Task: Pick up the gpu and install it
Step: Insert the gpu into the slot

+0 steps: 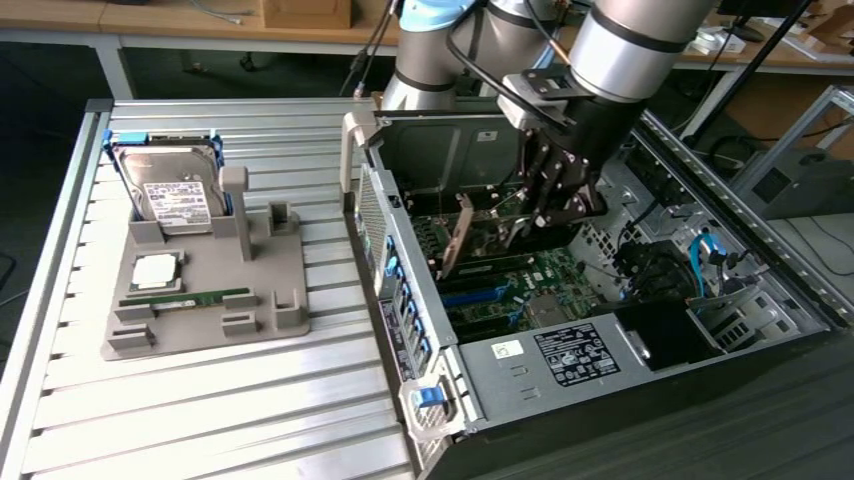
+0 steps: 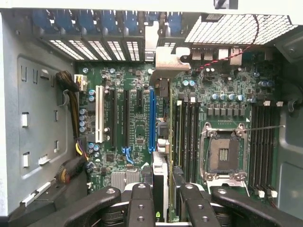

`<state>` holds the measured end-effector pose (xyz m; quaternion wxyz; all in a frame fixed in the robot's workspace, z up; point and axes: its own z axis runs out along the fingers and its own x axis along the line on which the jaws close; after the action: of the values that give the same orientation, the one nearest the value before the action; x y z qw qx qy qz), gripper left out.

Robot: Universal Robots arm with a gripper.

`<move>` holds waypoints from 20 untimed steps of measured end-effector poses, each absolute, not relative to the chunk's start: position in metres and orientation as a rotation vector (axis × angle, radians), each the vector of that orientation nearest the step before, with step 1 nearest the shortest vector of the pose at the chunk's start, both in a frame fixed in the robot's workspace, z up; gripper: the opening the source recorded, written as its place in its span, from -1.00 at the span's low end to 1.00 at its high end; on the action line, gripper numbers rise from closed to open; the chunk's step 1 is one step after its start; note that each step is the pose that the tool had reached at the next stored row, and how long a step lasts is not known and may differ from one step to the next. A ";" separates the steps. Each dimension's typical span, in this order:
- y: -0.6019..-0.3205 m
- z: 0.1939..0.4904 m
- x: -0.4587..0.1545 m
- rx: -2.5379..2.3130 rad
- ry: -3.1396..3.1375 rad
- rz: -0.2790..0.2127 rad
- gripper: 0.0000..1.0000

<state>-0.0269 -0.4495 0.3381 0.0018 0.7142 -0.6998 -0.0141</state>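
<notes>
The gpu (image 1: 461, 235) is a thin dark card with a silvery bracket, standing on edge inside the open computer case (image 1: 441, 400) above the green motherboard (image 1: 534, 285). My gripper (image 1: 554, 205) reaches down into the case and is shut on the card's top edge. In the wrist view the gpu (image 2: 162, 175) shows edge-on between my two black fingers (image 2: 141, 203), with my gripper (image 2: 163, 208) closed around it. Its metal bracket (image 2: 168, 61) is still short of the case's rear slot openings. The card runs just beside the long blue slot (image 2: 152, 118). Whether it is seated I cannot tell.
A grey holder tray (image 1: 267, 310) sits on the slatted table at the exterior view's left, with a hard drive (image 1: 174, 195), a green memory stick (image 1: 187, 297) and a chip (image 1: 158, 268). On the motherboard are a white slot (image 2: 99, 113), an open processor socket (image 2: 222, 153) and cable bundles (image 2: 75, 123).
</notes>
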 end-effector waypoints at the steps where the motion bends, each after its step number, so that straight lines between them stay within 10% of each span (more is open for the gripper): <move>1: -0.450 0.338 -0.028 2.241 -2.196 -0.044 -0.47; 20: -0.453 0.336 -0.037 2.241 -2.196 -0.044 -0.47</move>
<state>-0.0369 -0.4528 0.3360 0.0018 0.7142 -0.6998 -0.0140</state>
